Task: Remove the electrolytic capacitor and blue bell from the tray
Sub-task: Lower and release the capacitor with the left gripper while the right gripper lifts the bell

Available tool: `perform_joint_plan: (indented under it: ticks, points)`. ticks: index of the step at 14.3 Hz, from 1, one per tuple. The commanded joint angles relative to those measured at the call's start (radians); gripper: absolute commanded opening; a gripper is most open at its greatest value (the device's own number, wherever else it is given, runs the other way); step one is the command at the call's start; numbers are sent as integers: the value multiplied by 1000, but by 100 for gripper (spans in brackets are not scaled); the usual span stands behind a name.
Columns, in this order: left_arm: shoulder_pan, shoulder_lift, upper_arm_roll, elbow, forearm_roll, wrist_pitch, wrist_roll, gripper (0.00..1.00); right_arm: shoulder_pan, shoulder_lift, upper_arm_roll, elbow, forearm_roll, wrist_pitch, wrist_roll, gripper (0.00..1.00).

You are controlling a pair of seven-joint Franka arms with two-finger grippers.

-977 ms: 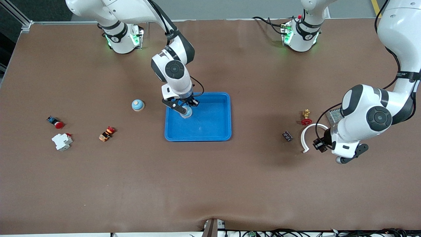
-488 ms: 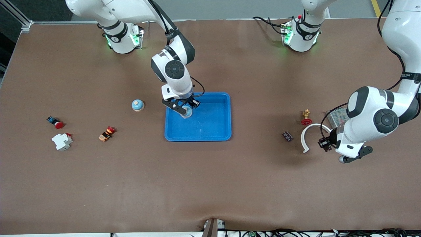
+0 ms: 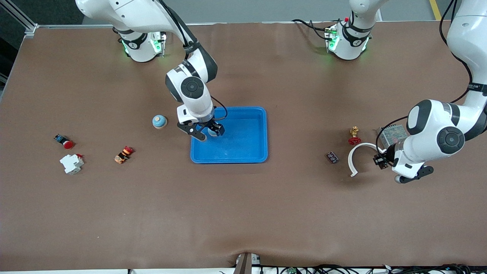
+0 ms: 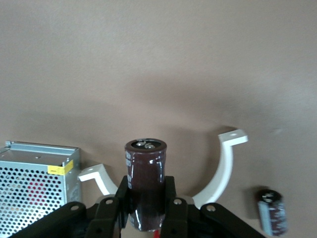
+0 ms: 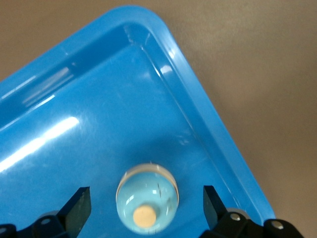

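Note:
A light-blue bell with a tan knob sits in the blue tray, near the corner toward the right arm's base. My right gripper hangs open over it, one finger on each side and neither touching. A dark brown capacitor with a silver top is clamped in my left gripper, which is shut on it. It hangs over the table beside a white curved bracket.
A second bell stands beside the tray. A second capacitor, a red valve and a perforated metal box lie around the bracket. A red button, a white breaker and an orange part lie toward the right arm's end.
My right gripper has opened and let go of the bell in the tray, shifting slightly toward the right arm's end. My left arm has carried the capacitor a little toward its own end.

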Motion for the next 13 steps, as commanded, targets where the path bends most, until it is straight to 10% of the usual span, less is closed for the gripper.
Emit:
perform_joint_plan:
  ticks: [1, 13]
  points:
    - [42, 2, -11, -22, 54, 6, 9, 0, -3, 46, 10, -2, -15, 76, 2, 100]
    - [56, 77, -11, -33, 97, 82, 3, 0, 46, 77, 10, -11, -15, 99, 17, 100]
